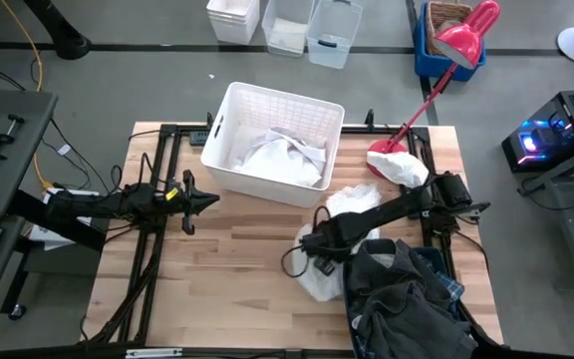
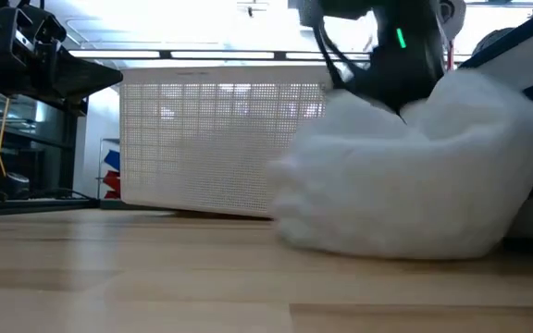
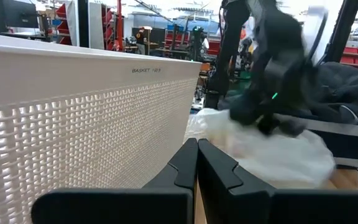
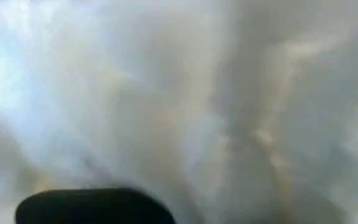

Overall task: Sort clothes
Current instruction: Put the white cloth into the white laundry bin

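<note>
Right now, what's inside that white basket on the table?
The white basket holds crumpled white clothes, lying toward its right side. Whatever lies beneath them is covered. The rest of the basket floor looks bare.

The word "BASKET" and a few small characters too fine to read stand in dark print on the basket's (image 3: pixel 92 124) white rim, just beyond the left gripper's (image 3: pixel 196 163) closed fingertips.

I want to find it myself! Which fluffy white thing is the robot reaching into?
Find the white basket on the wooden table. Beside it, the right gripper presses into a white garment. It lies next to the dark clothes pile, the only pale heap there.
</note>
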You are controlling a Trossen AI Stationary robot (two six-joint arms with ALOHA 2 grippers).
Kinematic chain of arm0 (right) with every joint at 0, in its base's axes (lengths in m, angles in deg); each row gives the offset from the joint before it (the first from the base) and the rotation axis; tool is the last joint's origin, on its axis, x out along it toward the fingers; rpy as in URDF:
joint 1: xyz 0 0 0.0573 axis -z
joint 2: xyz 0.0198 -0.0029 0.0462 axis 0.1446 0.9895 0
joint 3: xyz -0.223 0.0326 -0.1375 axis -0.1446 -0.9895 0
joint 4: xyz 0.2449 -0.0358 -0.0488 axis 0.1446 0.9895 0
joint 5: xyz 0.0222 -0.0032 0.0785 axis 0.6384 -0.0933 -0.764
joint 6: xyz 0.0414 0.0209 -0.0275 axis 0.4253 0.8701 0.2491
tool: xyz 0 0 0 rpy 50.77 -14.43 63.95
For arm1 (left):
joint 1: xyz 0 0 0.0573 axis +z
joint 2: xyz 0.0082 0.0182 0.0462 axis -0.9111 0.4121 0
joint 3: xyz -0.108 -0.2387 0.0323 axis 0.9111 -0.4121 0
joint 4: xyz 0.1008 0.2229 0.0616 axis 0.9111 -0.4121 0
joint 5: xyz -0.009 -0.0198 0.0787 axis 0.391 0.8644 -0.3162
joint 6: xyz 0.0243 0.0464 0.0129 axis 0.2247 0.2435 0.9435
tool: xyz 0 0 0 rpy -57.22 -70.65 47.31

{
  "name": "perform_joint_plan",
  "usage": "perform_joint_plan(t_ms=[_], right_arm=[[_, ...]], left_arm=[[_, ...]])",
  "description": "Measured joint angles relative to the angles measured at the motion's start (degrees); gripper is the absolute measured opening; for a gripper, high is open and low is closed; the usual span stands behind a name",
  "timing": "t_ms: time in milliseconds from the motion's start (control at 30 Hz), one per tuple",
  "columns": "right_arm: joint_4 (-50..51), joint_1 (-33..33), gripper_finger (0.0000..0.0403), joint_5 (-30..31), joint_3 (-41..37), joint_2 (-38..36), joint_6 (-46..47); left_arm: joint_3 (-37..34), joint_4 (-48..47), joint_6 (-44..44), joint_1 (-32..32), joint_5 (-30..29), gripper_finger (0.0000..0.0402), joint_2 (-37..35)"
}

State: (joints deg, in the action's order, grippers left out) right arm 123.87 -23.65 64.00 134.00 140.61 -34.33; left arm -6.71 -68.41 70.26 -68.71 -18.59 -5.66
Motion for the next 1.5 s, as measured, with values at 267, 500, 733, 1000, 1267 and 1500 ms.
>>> perform_joint_plan(t_ms=[267,500,733,1000,1267,1500], right_arm=[[9.6,0.0,0.0028,-12.2,29.0,-1.2,-29.1],[4.6,5.1,0.0028,-16.6,56.6,-1.4,-38.2],[-25.3,14.8,0.0028,-5.0,50.1,-14.5,-43.0],[-35.3,24.3,0.0028,3.7,50.2,-16.8,-48.3],[-28.1,31.4,0.0028,1.9,50.0,-6.8,-43.5],[-22.3,35.3,0.0028,10.1,50.0,5.0,-35.3]], left_arm=[[0.0,0.0,0.0,0.0,0.0,0.0000,0.0],[0.0,-0.1,0.0,0.0,0.0,0.0000,0.0],[0.0,-0.1,0.0,0.0,0.0,0.0000,0.2],[0.0,0.0,0.0,0.0,0.0,0.0000,0.5],[0.0,0.0,0.0,0.0,0.0,0.0000,0.5],[0.0,0.0,0.0,0.0,0.0,0.0000,0.5]])
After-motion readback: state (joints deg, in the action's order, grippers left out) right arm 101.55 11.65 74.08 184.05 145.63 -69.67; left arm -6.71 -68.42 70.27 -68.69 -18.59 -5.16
